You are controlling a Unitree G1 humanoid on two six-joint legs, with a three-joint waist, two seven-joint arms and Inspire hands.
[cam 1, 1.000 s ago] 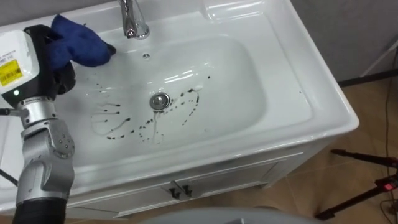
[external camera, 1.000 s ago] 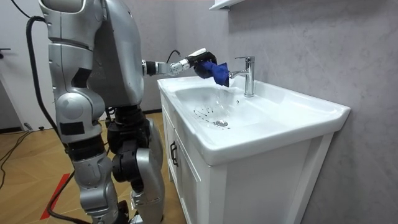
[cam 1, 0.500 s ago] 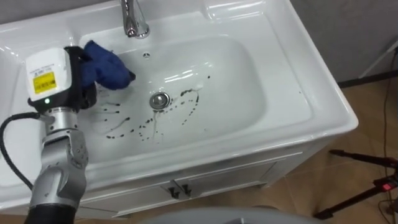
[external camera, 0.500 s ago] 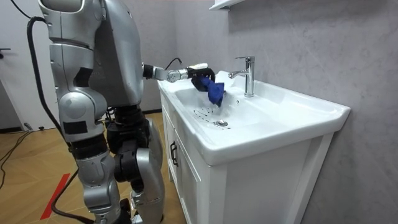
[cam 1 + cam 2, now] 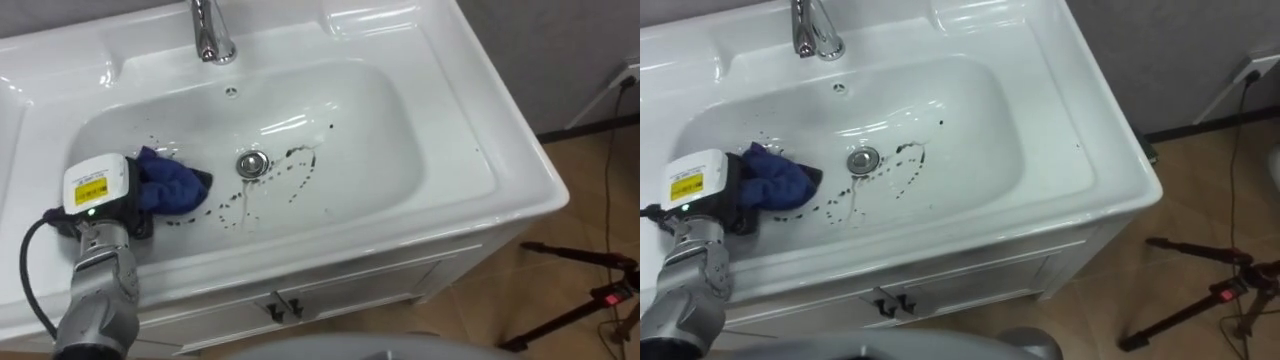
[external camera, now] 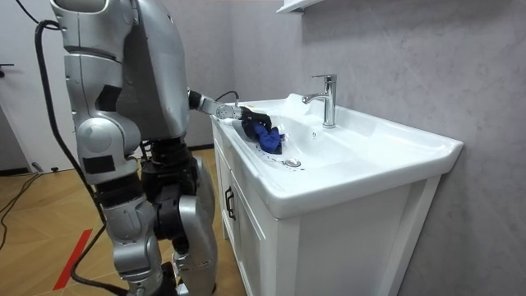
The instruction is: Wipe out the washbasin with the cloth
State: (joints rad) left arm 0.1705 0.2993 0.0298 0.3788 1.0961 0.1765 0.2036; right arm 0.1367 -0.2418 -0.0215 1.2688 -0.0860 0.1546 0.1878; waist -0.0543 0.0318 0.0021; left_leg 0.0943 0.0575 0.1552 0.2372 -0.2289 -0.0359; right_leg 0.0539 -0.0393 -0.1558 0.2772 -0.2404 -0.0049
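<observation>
1. Where the left hand [image 5: 118,200] sits low on the near-left slope of the basin [image 5: 400,140], it clutches a blue cloth [image 5: 172,186], bunched for scrubbing.
2. Cloth rests on basin floor, just beside dark spots [image 5: 228,208]; likely first target.
3. More spots ring the drain [image 5: 252,164]; tap [image 5: 210,35] stands beyond, clear of the work.

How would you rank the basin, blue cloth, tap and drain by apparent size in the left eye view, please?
1. basin, by far the largest.
2. blue cloth, partly behind the robot hand.
3. tap, cut off by the top edge, so its place is unsure.
4. drain, the smallest.
</observation>
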